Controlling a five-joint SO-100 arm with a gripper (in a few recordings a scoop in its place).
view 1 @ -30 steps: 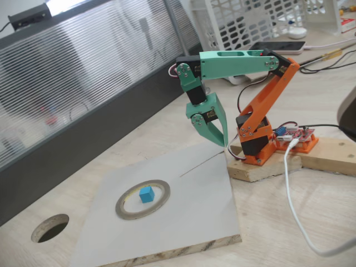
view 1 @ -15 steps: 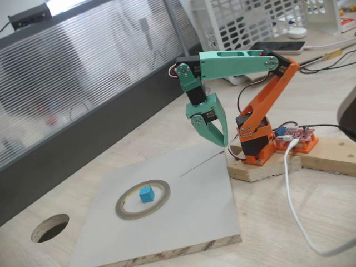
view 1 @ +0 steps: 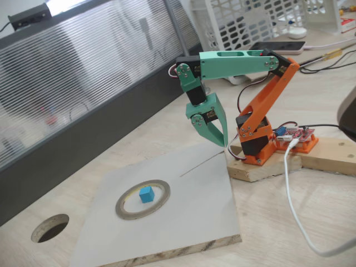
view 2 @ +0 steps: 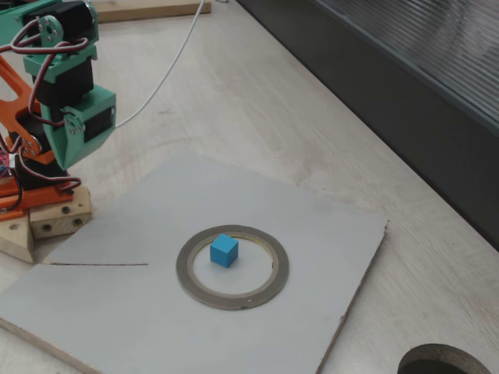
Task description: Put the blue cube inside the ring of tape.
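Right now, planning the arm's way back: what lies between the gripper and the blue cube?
In both fixed views, bare grey board and the near band of the ring of tape lie between gripper and blue cube.

Pale wooden tabletop (view 1: 167,133), ribbed translucent partition (view 1: 72,72) behind.

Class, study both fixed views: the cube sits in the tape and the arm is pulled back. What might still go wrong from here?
1. The small sky-blue cube lies near the middle of the flat grey-brown ring of tape; a knock to the grey board might push it against the rim.
2. The green gripper, its jaws looking shut, hangs low over the board's corner; a careless swing could nudge the board.
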